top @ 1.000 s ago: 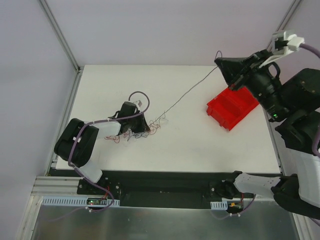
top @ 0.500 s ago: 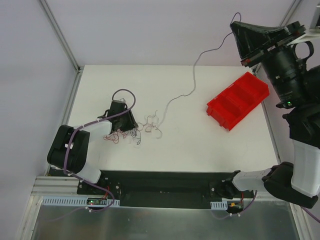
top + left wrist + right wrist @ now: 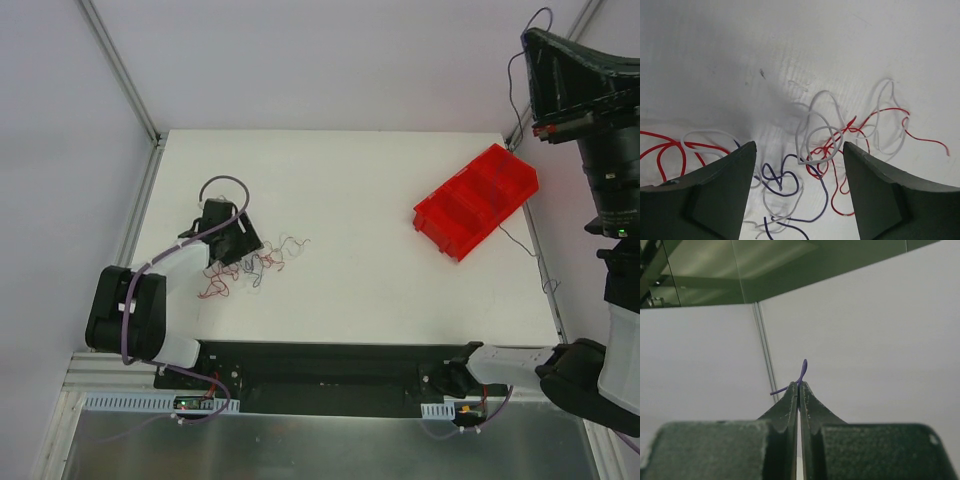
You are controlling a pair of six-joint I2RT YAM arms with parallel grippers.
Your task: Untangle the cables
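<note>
Near the left edge of the surface (image 3: 380, 285), the left pincer (image 3: 799, 147) gapes empty over the cables (image 3: 256, 265), a light, limp tangle probably best pinched at a loose end. High past the far right corner, the right pincer (image 3: 798, 386) clamps one purple strand (image 3: 803, 367).

My top camera looks down from behind the arms (image 3: 135, 305). The left wrist camera, close, shares with it the cables (image 3: 815, 150) between its jaws; the right one faces a wall (image 3: 865, 340).

The right gripper (image 3: 798, 390) rose away, pulling one purple cable (image 3: 801, 371) free of the tangle (image 3: 258, 265); the left gripper (image 3: 798, 150) parted its jaws.
</note>
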